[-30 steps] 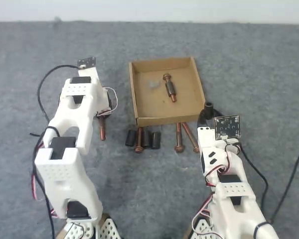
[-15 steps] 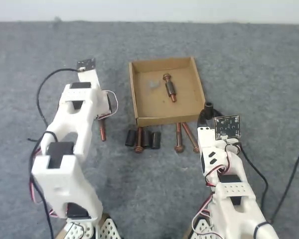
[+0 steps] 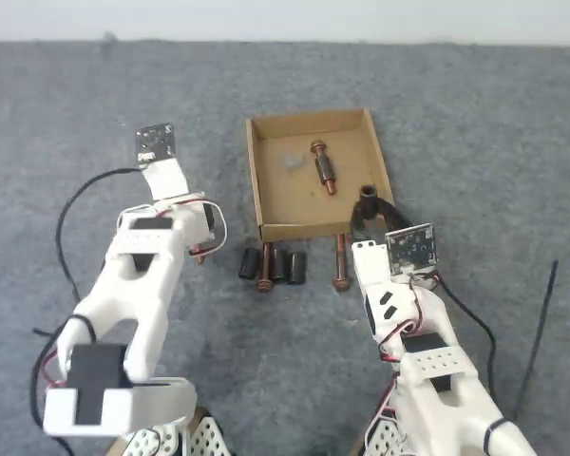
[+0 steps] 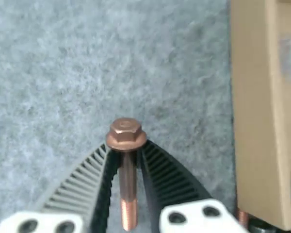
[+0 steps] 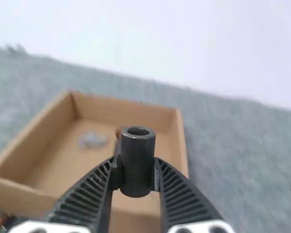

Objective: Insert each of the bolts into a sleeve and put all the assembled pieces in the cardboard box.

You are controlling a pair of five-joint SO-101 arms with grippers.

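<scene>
My left wrist view shows what the arm hides from the high view: the left gripper [image 4: 126,151] pinches a copper bolt [image 4: 127,138] by its shank, over the grey carpet [image 3: 475,114] left of the cardboard box [image 3: 262,190]. The right gripper [image 5: 136,167] clamps a black sleeve [image 5: 137,155] upright at the box's near right corner. One assembled piece [image 3: 324,168] lies in the box. Loose sleeves [image 3: 279,263] and bolts [image 3: 340,261] lie along its near wall. Since a second ago the right arm has swung left toward the box, and the left arm has lifted a little.
</scene>
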